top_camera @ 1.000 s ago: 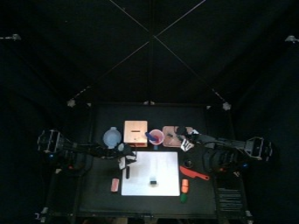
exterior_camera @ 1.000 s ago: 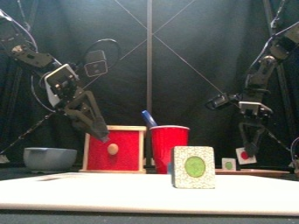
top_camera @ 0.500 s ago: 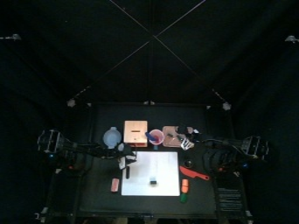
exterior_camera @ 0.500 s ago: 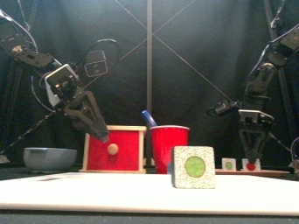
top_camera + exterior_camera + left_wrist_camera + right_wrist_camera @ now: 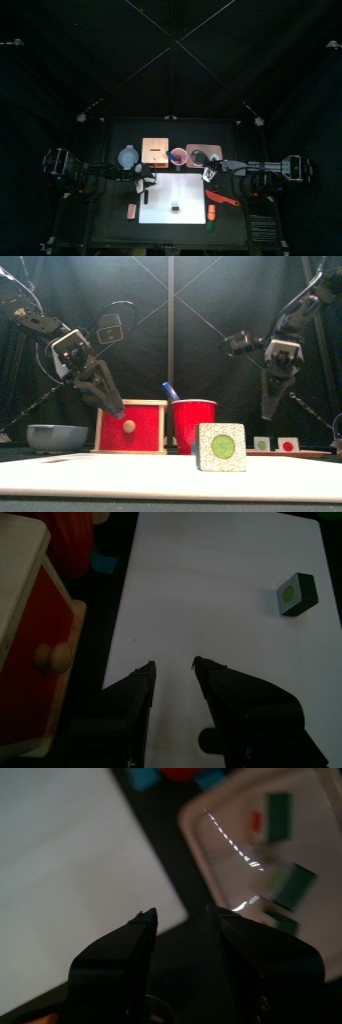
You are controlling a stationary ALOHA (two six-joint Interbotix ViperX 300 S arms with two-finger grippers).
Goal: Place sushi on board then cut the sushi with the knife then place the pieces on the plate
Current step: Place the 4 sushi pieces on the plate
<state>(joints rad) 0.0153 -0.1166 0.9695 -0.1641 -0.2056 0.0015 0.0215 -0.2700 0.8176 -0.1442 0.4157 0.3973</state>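
Two sets of jaws parted and empty, my left gripper [image 5: 174, 664] low over the white board [image 5: 214, 572] beside the wooden box [image 5: 131, 426] (red drawer front), my right gripper [image 5: 181, 913] raised by the pink tray [image 5: 221, 818], sushi block [image 5: 222, 447] upright on the board, blue knife [image 5: 170, 390] in red cup [image 5: 194, 424]

Most of the blue knife [image 5: 168, 389] hidden inside the red cup [image 5: 194, 426].

black table [image 5: 112, 230] | on it: white board [image 5: 181, 190] | wooden box [image 5: 155, 150] | bowl [image 5: 127, 157] | red cup [image 5: 178, 156] | pink tray [image 5: 198, 152]
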